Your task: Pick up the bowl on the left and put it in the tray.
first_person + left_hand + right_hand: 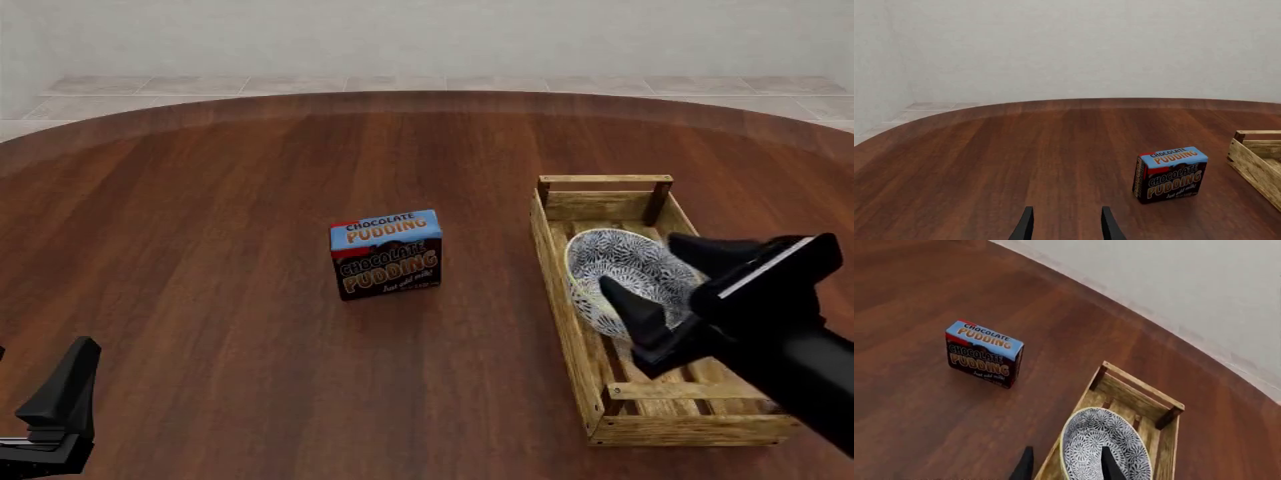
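Bowl (617, 268) resting inside the tray (561, 285), toward its far half, tilted against the left slats. Probably stiff, fairly heavy ceramic, glazed and slippery, chippable — best taken by pinching the rim wall, one finger inside. Right tool (661, 280) spread open above it, fingers straddling the near rim and the tray's left wall, gripping nothing. Pudding box (387, 253) standing well apart on the desk (200, 200). Left tool (1066, 226) low near the desk's edge — open, empty.

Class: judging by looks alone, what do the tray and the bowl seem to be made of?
Tray: unfinished light wood, shown by separate slats with grain and corner posts. Bowl: probably glazed ceramic, given its smooth blue-and-white floral pattern, though a render cannot confirm it.
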